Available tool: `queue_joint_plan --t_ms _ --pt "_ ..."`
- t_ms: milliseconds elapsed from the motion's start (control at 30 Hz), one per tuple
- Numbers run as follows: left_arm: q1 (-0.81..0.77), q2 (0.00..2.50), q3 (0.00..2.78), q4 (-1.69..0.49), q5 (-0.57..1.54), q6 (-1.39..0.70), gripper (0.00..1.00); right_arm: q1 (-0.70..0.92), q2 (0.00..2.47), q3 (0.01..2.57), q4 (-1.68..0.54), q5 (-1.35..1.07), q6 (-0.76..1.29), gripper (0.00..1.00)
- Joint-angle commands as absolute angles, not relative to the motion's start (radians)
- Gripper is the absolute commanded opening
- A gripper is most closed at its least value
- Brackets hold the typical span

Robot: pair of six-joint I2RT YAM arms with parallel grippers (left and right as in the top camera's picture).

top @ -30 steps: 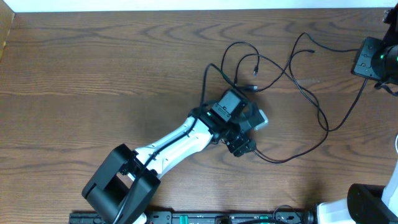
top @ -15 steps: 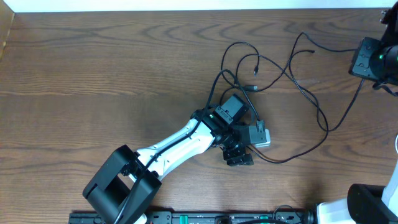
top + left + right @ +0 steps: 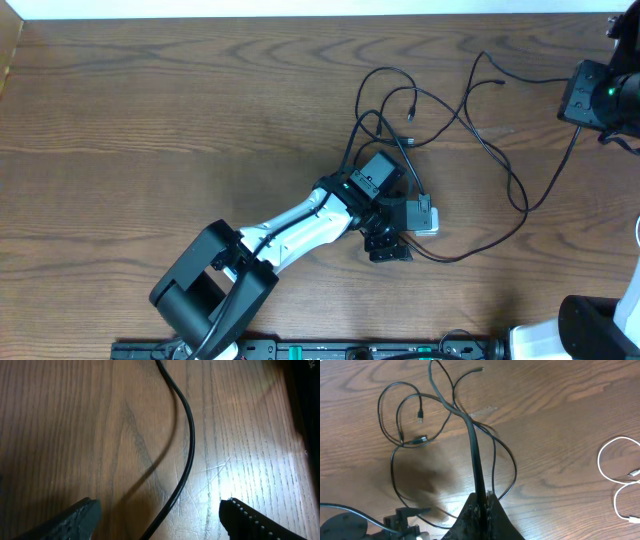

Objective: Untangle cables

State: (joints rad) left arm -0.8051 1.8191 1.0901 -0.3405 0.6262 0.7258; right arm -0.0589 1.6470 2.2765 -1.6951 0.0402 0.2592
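Left gripper (image 3: 157, 507) spread; black cable (image 3: 190, 435) lying between its fingers, ungripped. Right gripper (image 3: 482, 497) pinched on lifted strand (image 3: 472, 445); a knot may be drawn tight if it is pulled.

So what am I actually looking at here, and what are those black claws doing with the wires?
These are two robot arms at a wooden table, set to untangle cords. One picture looks down from above. The other two come from a camera on each arm's wrist. A tangle of thin black cables lies on the table, and a white cable shows in the right wrist view. The left pincer is open, and a black cord runs between its fingers, not gripped. The right pincer is shut on one black cable.
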Motion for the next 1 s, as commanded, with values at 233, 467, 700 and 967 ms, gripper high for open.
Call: queue_joint_plan --t_ms 233,467,700,967 --pt "-0.802 1.883 1.094 -0.323 0.636 0.767 0.80 -0.063 1.652 2.275 -1.698 0.037 0.246 0.01" --pt "-0.802 1.908 1.094 -0.308 0.635 0.761 0.15 -0.052 1.652 2.275 -1.698 0.038 0.246 0.01" --pt "-0.799 1.893 1.102 -0.245 0.368 0.628 0.07 -0.050 1.652 2.274 -1.698 0.043 0.246 0.01" --pt "-0.638 1.599 1.111 -0.299 0.274 0.531 0.07 -0.052 1.674 2.249 -1.672 0.178 0.258 0.01"
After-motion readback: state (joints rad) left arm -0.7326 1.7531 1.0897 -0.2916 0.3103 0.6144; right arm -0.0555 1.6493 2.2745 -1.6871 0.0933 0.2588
